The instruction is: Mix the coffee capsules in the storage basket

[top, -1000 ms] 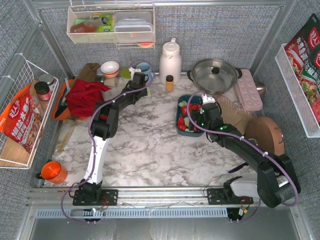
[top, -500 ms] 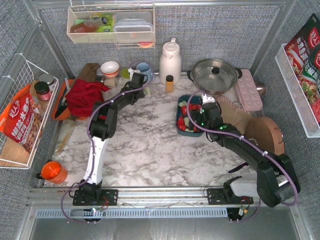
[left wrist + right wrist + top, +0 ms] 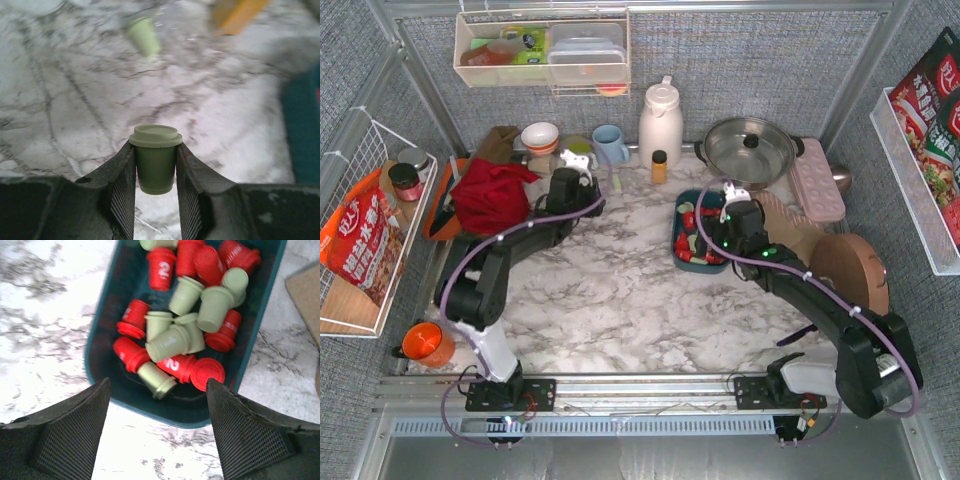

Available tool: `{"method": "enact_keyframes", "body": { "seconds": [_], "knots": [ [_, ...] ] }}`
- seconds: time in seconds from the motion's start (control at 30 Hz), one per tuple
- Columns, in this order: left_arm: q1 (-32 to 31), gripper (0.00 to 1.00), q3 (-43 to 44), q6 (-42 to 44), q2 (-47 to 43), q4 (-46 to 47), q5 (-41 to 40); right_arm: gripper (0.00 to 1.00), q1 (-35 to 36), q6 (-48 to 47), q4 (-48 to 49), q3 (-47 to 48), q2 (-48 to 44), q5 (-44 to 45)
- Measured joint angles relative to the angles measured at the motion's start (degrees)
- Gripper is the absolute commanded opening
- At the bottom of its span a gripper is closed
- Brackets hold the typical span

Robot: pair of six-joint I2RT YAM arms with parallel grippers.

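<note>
A: Left arm (image 3: 520, 235) against a second ago?
B: Pulled back from the pale blue ceramic mug (image 3: 610, 143), which is now uncovered. Elbow folded lower and to its left.
A: Left gripper (image 3: 578, 162)?
B: Jaws have closed in, pinching a pale green tapered plastic coffee capsule (image 3: 155, 160) upright.

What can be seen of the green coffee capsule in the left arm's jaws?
The green coffee capsule is a pale, matte plastic cup tapering to its base, with a wider flanged lid. The left gripper holds it, ribbed black jaws clamping its sides just under the rim, lid toward the jaw tips. No print shows on the visible face. It appears clear of the marble tabletop, apart from a second green capsule lying blurred beyond.
</note>
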Motion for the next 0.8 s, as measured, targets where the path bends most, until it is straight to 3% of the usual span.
{"method": "enact_keyframes", "body": {
  "seconds": [0.2,0.37,0.53,0.8],
  "knots": [
    [-3.52,0.36,-20.9,7.3,-13.42,22.64,14.32,0.82,0.04,1.36,-1.77,4.22,-2.4,-6.29],
    [-10.62,0.35,-31.58,17.18,-17.49,39.3,22.64,0.82,0.22,2.49,-3.89,7.74,-4.17,-14.08],
    [-14.49,0.35,-36.02,23.52,-16.46,53.75,27.15,0.8,1.05,3.28,-7.13,12.02,-4.0,-22.91],
    [-17.27,0.35,-36.74,25.2,-12.04,70.49,32.17,0.77,4.22,4.83,-7.89,12.94,-3.69,-30.05]
  ]
}}
